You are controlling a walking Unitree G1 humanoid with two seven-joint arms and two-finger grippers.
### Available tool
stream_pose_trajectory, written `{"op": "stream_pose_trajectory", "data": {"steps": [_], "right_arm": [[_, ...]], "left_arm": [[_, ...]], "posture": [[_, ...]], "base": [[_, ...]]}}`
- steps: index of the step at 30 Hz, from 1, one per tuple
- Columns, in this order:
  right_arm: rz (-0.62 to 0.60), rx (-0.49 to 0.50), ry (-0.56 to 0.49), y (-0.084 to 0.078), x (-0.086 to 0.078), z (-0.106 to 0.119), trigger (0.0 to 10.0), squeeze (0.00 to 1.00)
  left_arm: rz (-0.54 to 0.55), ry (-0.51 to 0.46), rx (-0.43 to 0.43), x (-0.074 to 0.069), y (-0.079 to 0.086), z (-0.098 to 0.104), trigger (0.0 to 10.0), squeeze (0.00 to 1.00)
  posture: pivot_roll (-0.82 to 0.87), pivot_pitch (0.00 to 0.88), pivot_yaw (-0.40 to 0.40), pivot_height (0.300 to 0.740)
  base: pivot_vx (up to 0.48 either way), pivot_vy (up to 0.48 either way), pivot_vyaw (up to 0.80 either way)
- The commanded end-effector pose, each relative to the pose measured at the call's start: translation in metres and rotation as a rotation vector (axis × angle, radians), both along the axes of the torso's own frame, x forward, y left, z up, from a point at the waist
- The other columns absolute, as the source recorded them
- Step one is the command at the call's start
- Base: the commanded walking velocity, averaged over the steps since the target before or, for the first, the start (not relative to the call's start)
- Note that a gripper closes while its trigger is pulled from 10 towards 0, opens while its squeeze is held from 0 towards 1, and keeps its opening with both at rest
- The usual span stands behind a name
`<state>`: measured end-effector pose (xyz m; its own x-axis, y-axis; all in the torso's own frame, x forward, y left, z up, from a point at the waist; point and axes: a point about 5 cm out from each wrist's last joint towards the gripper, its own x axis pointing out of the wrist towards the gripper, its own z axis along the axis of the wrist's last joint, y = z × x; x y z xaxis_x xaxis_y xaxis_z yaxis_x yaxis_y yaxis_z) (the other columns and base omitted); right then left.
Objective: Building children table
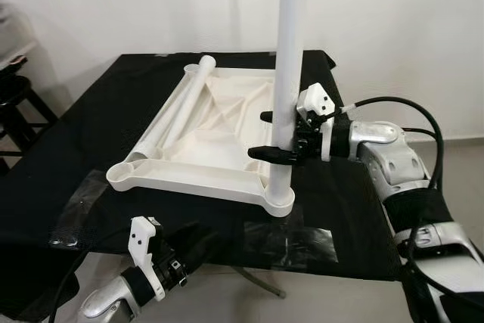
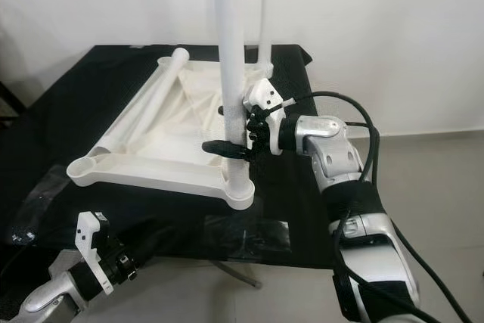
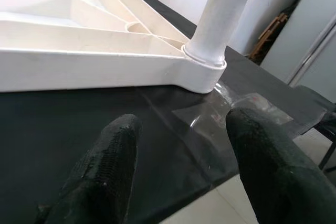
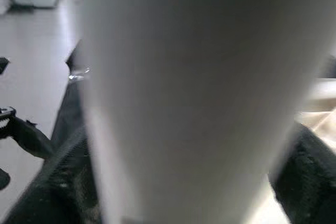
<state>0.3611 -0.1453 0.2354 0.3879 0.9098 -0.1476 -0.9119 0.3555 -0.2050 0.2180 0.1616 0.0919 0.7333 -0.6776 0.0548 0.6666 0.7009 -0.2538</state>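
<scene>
A white children's tabletop lies upside down on the black-covered table. One white leg stands upright in its near right corner socket. My right gripper is shut on this leg a little above the socket, one finger on each side. A second upright leg rises at the far right corner. Another loose leg lies along the tabletop's left side. My left gripper hovers open at the table's near edge, short of the socket, holding nothing.
Clear tape patches stick to the black cloth near the front edge. A black stool stands to the far left. A white wall runs behind the table, and pale floor lies to the right.
</scene>
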Motion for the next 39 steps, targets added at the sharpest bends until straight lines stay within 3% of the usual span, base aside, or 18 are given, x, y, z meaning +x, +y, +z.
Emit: {"op": "stream_pose_trajectory", "data": {"steps": [1, 7, 11, 14, 16, 17, 19, 20, 22, 23, 24, 28, 29, 32, 33, 36, 38, 39], "right_arm": [[0.045, 0.013, 0.010, 0.004, 0.000, -0.001, 0.0, 0.00], [0.091, 0.023, 0.040, 0.004, -0.001, -0.008, 0.0, 0.00], [0.037, 0.061, 0.061, 0.000, -0.008, -0.025, 0.0, 0.00], [-0.186, 0.088, 0.168, 0.008, -0.035, -0.065, 0.0, 0.00], [-0.272, 0.080, 0.210, 0.013, -0.042, -0.077, 0.0, 0.00], [-0.577, 0.102, 0.248, 0.021, -0.054, -0.101, 0.0, 0.00], [-0.577, 0.102, 0.248, 0.021, -0.054, -0.101, 0.0, 0.00], [-0.767, 0.107, 0.293, 0.027, -0.069, -0.117, 0.0, 0.00], [-0.767, 0.107, 0.293, 0.027, -0.069, -0.117, 0.0, 0.00], [-0.880, 0.126, 0.310, 0.033, -0.073, -0.121, 0.0, 0.00], [-0.880, 0.126, 0.310, 0.033, -0.073, -0.121, 0.0, 0.00], [-0.876, 0.162, 0.246, 0.046, -0.051, -0.100, 0.0, 0.00], [-0.847, 0.150, 0.210, 0.049, -0.045, -0.091, 10.0, 0.00], [-0.808, 0.149, 0.199, 0.053, -0.042, -0.084, 10.0, 0.00], [-0.768, 0.166, 0.190, 0.055, -0.040, -0.076, 10.0, 1.00], [-0.627, 0.232, 0.162, 0.059, -0.035, -0.055, 10.0, 1.00], [-0.412, 0.251, 0.076, 0.058, -0.031, -0.035, 10.0, 1.00], [-0.412, 0.251, 0.076, 0.058, -0.031, -0.035, 10.0, 1.00]], "left_arm": [[0.007, 0.004, 0.023, -0.001, 0.005, 0.001, 10.0, 0.00], [0.010, 0.004, 0.020, -0.001, 0.004, 0.002, 10.0, 0.00], [0.011, 0.002, 0.011, 0.001, 0.002, 0.002, 10.0, 0.00], [0.009, -0.001, 0.006, 0.001, 0.001, 0.002, 10.0, 0.00], [0.008, -0.001, 0.006, 0.001, 0.001, 0.002, 10.0, 0.00], [0.008, -0.002, 0.005, 0.002, 0.002, 0.002, 10.0, 0.00], [0.008, -0.002, 0.005, 0.002, 0.002, 0.002, 10.0, 0.00], [0.008, -0.004, 0.003, 0.003, 0.001, 0.002, 10.0, 0.00], [0.008, -0.004, 0.003, 0.003, 0.001, 0.002, 10.0, 0.00], [0.006, -0.008, 0.003, 0.005, 0.000, 0.003, 10.0, 0.00], [0.006, -0.008, 0.003, 0.005, 0.000, 0.003, 10.0, 0.00], [0.002, -0.007, 0.002, 0.008, -0.001, 0.002, 10.0, 0.00], [0.002, -0.007, 0.006, 0.008, 0.000, 0.002, 10.0, 0.00], [0.003, -0.008, 0.010, 0.009, 0.000, 0.002, 10.0, 0.00], [0.004, -0.008, 0.012, 0.009, 0.001, 0.002, 10.0, 0.00], [0.006, -0.008, 0.011, 0.009, 0.000, 0.002, 10.0, 0.00], [0.005, -0.007, 0.009, 0.010, -0.001, 0.002, 10.0, 0.00], [0.005, -0.007, 0.009, 0.010, -0.001, 0.002, 10.0, 0.00]], "posture": [[0.09, 0.069, 0.046, 0.740], [0.07, 0.063, 0.036, 0.740], [0.05, 0.061, 0.030, 0.740], [0.04, 0.065, 0.015, 0.740], [0.04, 0.067, 0.014, 0.740], [0.03, 0.064, 0.017, 0.740], [0.03, 0.064, 0.017, 0.740], [0.01, 0.068, 0.019, 0.740], [0.01, 0.068, 0.019, 0.740], [0.00, 0.065, 0.031, 0.740], [0.00, 0.065, 0.031, 0.740], [0.00, 0.053, 0.032, 0.740], [0.01, 0.049, 0.035, 0.740], [0.01, 0.046, 0.038, 0.740], [0.01, 0.046, 0.038, 0.740], [0.01, 0.048, 0.037, 0.740], [0.01, 0.051, 0.036, 0.740], [0.01, 0.051, 0.036, 0.740]], "base": [[0.000, 0.000, 0.00], [0.000, 0.000, 0.00], [0.000, 0.000, 0.00], [0.000, 0.000, 0.00], [0.000, 0.000, 0.00], [0.000, 0.000, 0.00], [0.000, 0.000, 0.00], [0.000, 0.000, 0.00], [0.000, 0.000, 0.00], [0.000, 0.000, 0.00], [0.000, 0.000, 0.00], [0.000, 0.000, 0.00], [0.000, 0.000, 0.00], [0.000, 0.000, 0.00], [0.000, 0.000, 0.00], [0.000, 0.000, 0.00], [0.000, 0.000, 0.00], [0.000, 0.000, 0.00]]}}
